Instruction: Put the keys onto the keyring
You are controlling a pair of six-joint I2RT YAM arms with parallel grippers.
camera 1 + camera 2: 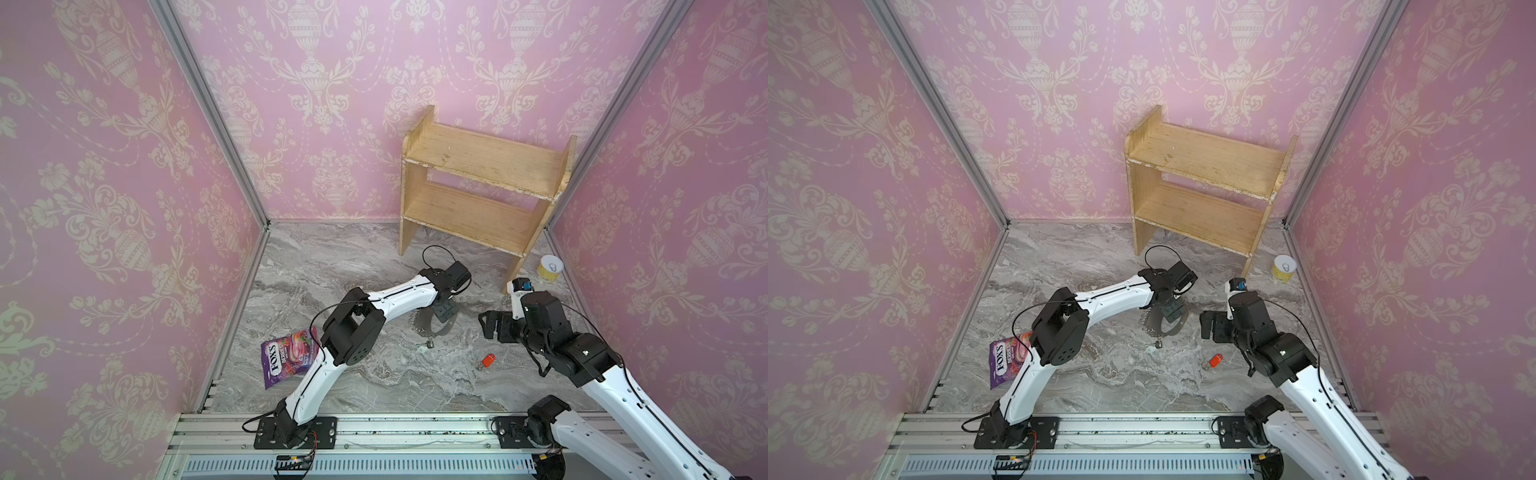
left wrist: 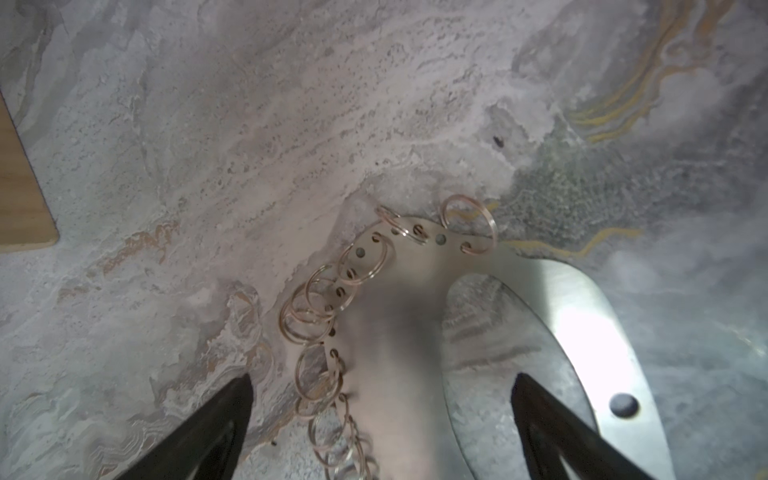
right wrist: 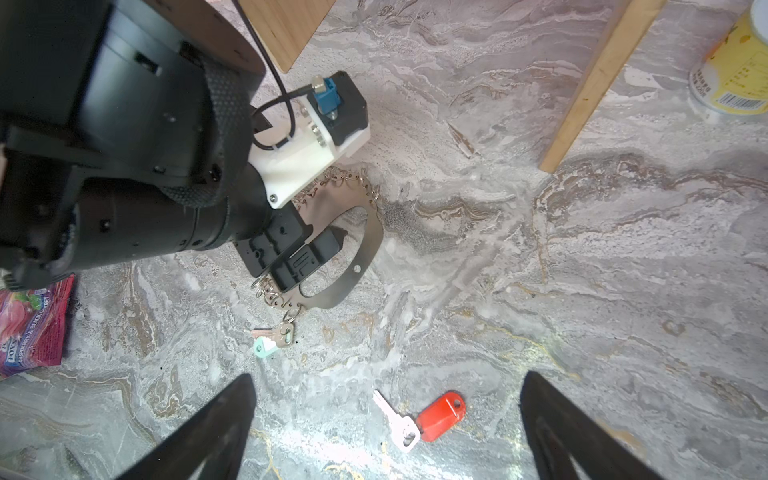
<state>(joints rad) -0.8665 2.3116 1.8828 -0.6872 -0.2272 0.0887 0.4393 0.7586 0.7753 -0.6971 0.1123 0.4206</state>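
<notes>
The keys (image 3: 419, 419), a small silver key joined to a red tag, lie flat on the marble floor and also show in both top views (image 1: 487, 360) (image 1: 1214, 360). My right gripper (image 3: 387, 375) hangs open above them, holding nothing; both top views show it (image 1: 485, 326) (image 1: 1204, 326). The keyring (image 2: 399, 316) is a flat tan-grey crescent edged with small rings, seen too in the right wrist view (image 3: 361, 257). My left gripper (image 2: 383, 376) is open just over it (image 1: 444, 309), its fingers straddling the ringed arm. A key with a mint tag (image 3: 270, 340) hangs from a ring at the crescent's end.
A wooden two-tier shelf (image 1: 478, 187) stands at the back right, with a yellow can (image 1: 550, 268) beside its leg. A purple candy bag (image 1: 286, 361) lies at the left by the left arm. Pink walls close in three sides.
</notes>
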